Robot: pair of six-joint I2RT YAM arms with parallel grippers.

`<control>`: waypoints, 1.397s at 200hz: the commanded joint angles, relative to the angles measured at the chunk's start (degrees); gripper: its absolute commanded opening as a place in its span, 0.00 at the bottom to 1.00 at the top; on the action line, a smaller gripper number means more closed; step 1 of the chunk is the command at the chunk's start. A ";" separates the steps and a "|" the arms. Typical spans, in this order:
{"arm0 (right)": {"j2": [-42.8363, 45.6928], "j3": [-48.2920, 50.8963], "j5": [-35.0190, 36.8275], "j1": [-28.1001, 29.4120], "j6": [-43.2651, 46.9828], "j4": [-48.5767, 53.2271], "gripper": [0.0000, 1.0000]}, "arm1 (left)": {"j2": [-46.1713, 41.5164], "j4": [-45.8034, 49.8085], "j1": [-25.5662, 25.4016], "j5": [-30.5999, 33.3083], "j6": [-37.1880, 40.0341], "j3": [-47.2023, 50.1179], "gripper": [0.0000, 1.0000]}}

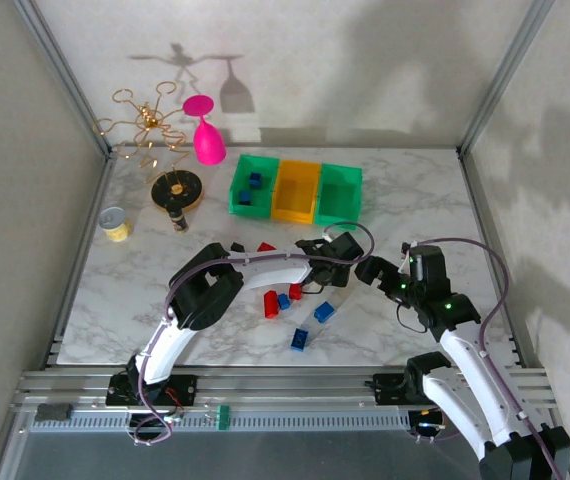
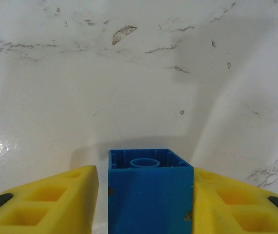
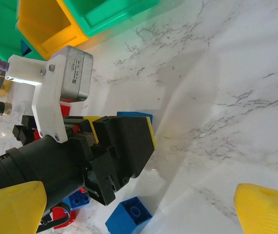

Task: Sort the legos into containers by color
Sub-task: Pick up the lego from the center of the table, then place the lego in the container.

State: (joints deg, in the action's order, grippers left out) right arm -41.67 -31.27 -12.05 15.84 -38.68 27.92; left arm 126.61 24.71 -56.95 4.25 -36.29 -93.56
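My left gripper (image 2: 146, 195) is closing on a blue lego (image 2: 150, 192) on its side between its yellow fingers (image 2: 231, 200), just above the marble. Its open underside faces away. From above, that gripper (image 1: 333, 262) sits mid-table, in front of the containers. The left green bin (image 1: 237, 192) holds blue legos (image 1: 253, 182); beside it are a yellow bin (image 1: 295, 214) and a right green bin (image 1: 337, 215). Loose red (image 1: 271, 305) and blue legos (image 1: 324, 311) lie under the left arm. My right gripper (image 3: 139, 209) is open, close beside the left one, to the right of another blue lego (image 3: 129, 217).
A yellow tin can (image 1: 115, 223), a black-and-gold disc stand (image 1: 177, 190), a pink glass (image 1: 206, 130) and a gold wire rack (image 1: 150, 125) stand at the back left. Metal frame posts border the table. A black lego (image 1: 237, 247) lies near the left arm's elbow.
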 commanded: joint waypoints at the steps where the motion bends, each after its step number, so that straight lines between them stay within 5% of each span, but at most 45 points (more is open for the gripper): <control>1: -0.47 -0.94 -1.63 -0.18 1.93 -0.76 0.99 | -1.35 0.99 -0.44 2.29 -0.27 0.12 0.43; 111: -8.03 -5.28 -13.40 0.14 10.36 -7.08 0.99 | -18.04 -3.68 5.23 2.27 -1.42 11.19 0.33; 161: -16.24 -7.55 -14.31 3.96 8.41 -16.27 0.99 | -24.42 -2.91 14.12 6.05 1.61 12.74 0.32; 221: -23.85 -10.16 -12.46 6.85 6.23 -22.75 0.99 | -19.35 -4.06 25.83 10.12 4.94 6.61 0.29; 279: -23.39 -9.88 -9.45 6.91 7.47 -19.34 0.99 | -5.74 -3.22 30.12 11.89 8.17 -7.53 0.29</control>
State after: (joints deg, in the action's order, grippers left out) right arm -66.11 -40.18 -23.66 22.28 -31.51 7.53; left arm 116.38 20.47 -27.94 13.65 -30.55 -95.94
